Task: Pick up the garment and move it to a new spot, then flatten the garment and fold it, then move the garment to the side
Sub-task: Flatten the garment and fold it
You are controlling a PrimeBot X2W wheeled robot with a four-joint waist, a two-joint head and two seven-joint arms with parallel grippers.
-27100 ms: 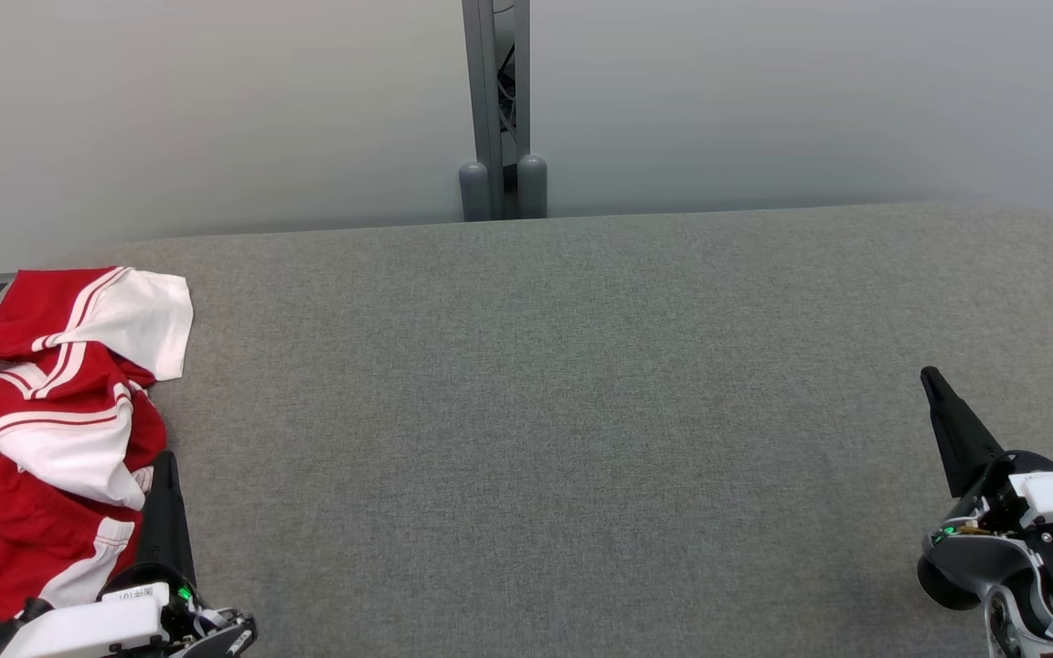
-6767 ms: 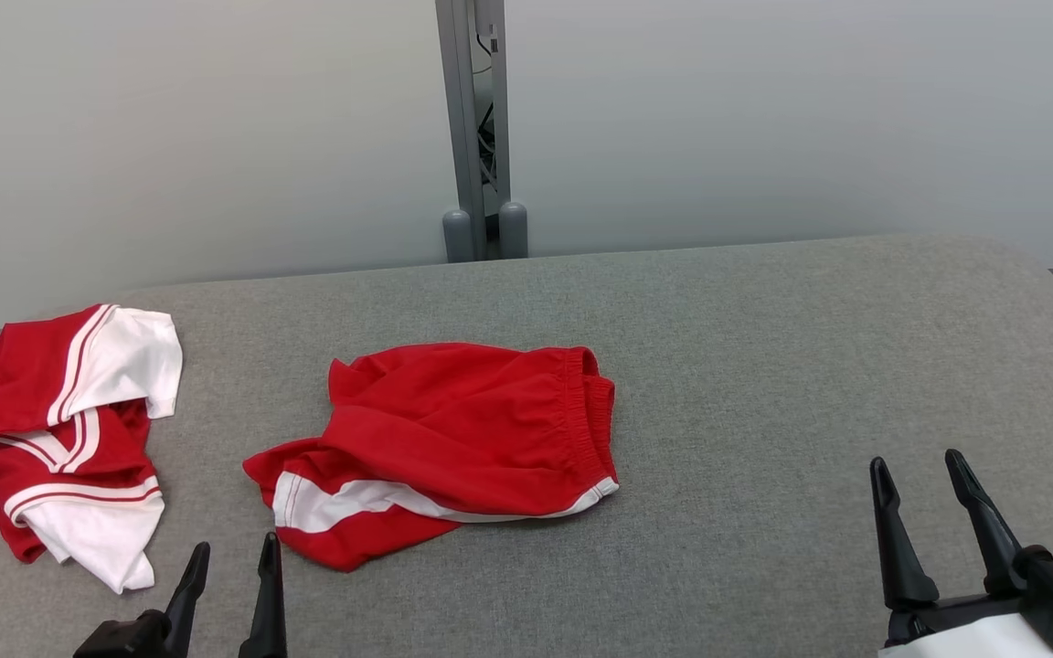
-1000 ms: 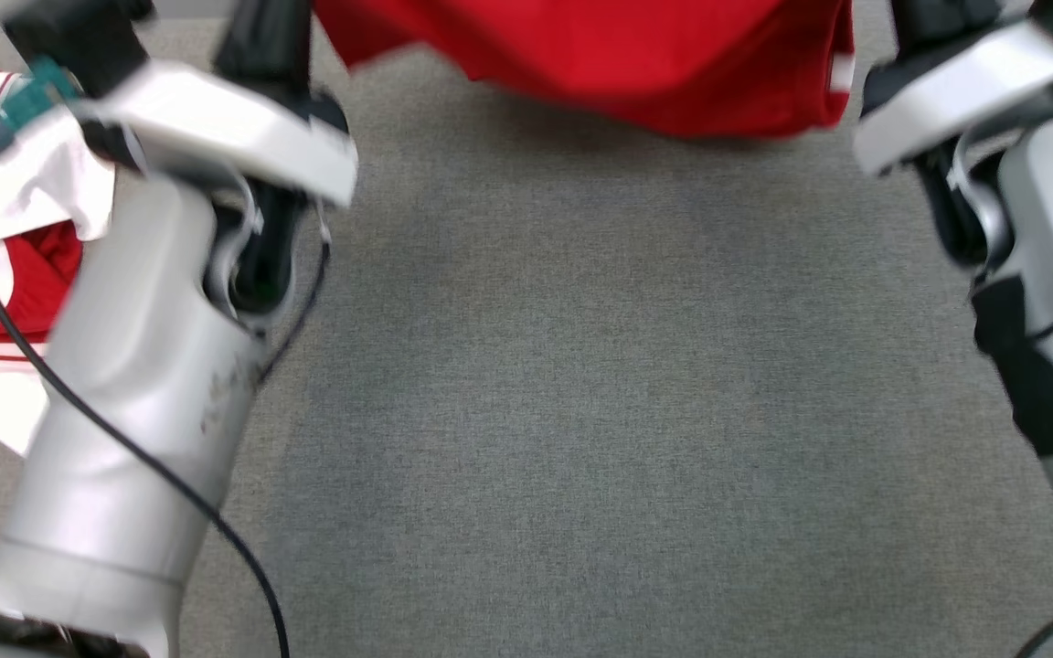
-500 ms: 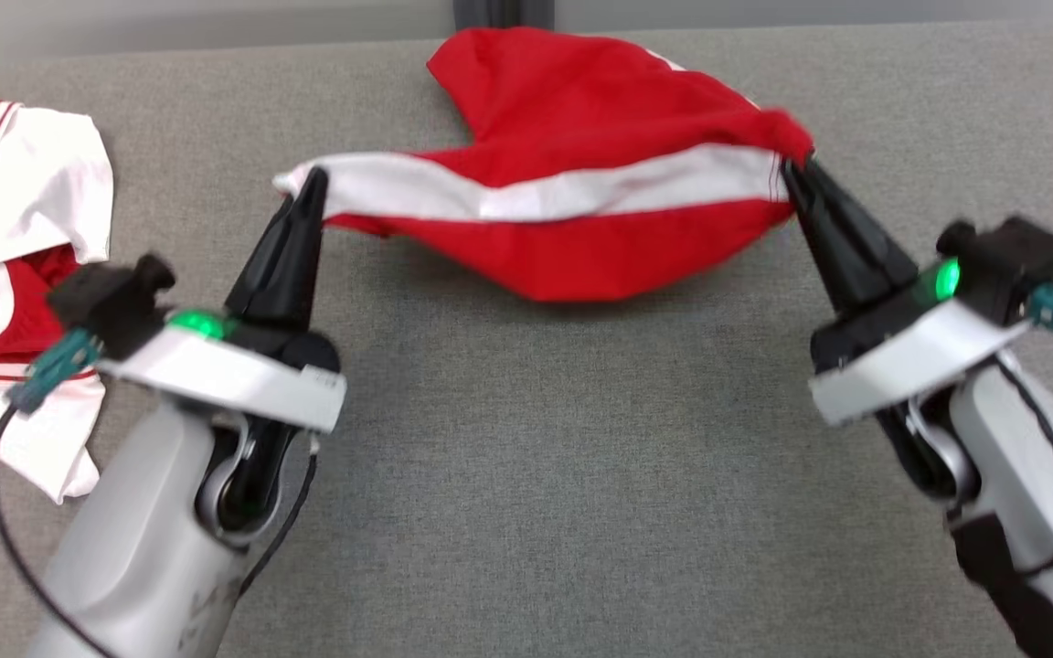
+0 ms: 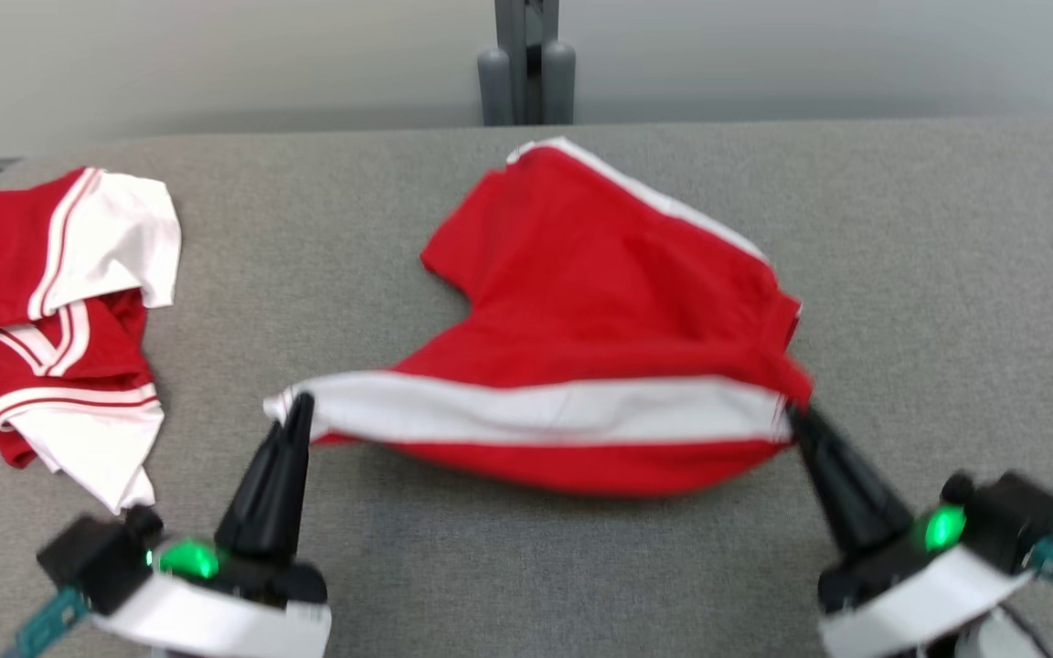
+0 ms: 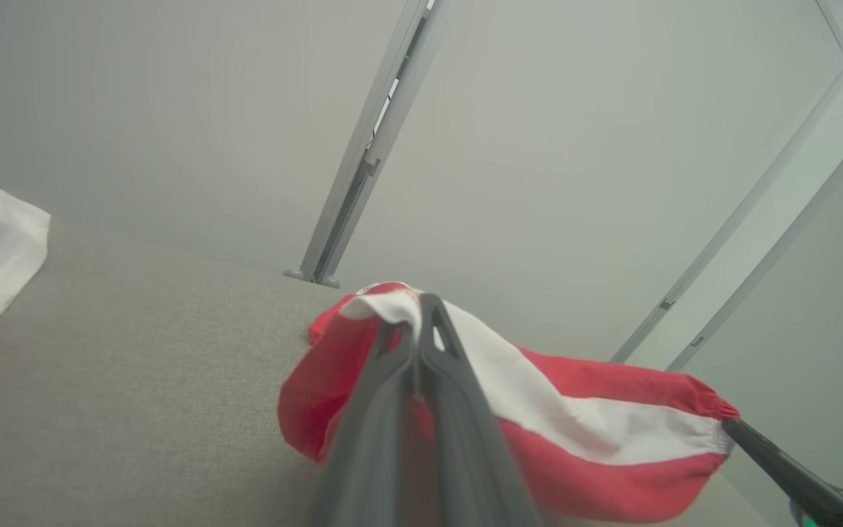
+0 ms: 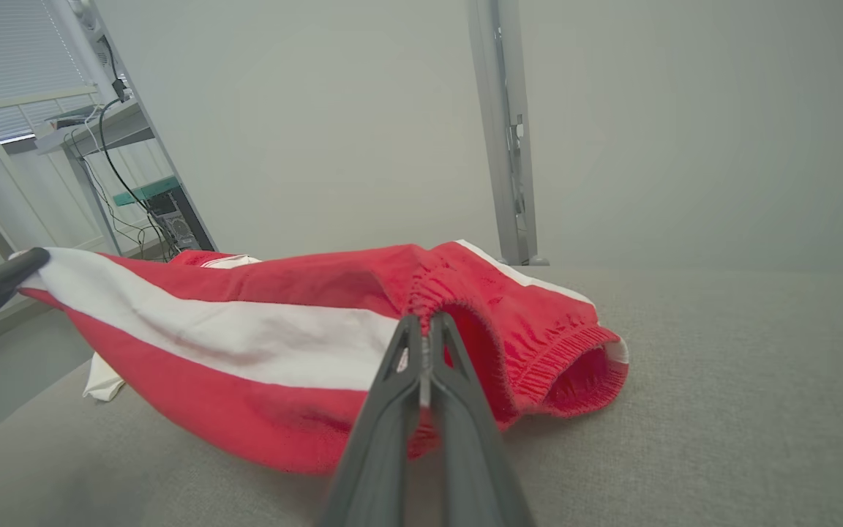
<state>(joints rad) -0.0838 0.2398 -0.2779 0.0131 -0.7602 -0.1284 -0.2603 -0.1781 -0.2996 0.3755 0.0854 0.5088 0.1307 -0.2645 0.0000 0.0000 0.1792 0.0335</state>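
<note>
Red shorts (image 5: pixel 609 311) with a white side stripe, held at two points above a grey padded table (image 5: pixel 526 576). The left gripper (image 5: pixel 298 407) has its two dark fingers pressed together on the left end of the white stripe; the left wrist view shows white cloth folded over the tips of the left gripper (image 6: pixel 416 329), with the shorts (image 6: pixel 575 432) stretching away to the tip of the right gripper (image 6: pixel 737 430). The right gripper (image 5: pixel 796 419) is likewise clamped tight on the opposite end, and in its own wrist view the right gripper (image 7: pixel 423 326) pinches the gathered elastic waistband of the shorts (image 7: pixel 246 344), while the left gripper (image 7: pixel 26 265) shows at the far end of the stripe. The garment thus lies between and beyond the two grippers, at the middle of the table. Its long axis, marked by the white stripe, runs left to right across the robot's front, waistband end towards the robot's right. The held edge is lifted and sags slightly between the grippers; the remaining red cloth trails away from the robot and rests on the table, one white-trimmed leg pointing towards the grey post (image 5: pixel 526 64) at the table's far edge. A second garment (image 5: pixel 60 302), red with white panels and stripes, lies crumpled at the table's left end, well apart from the shorts and near the left gripper.
</note>
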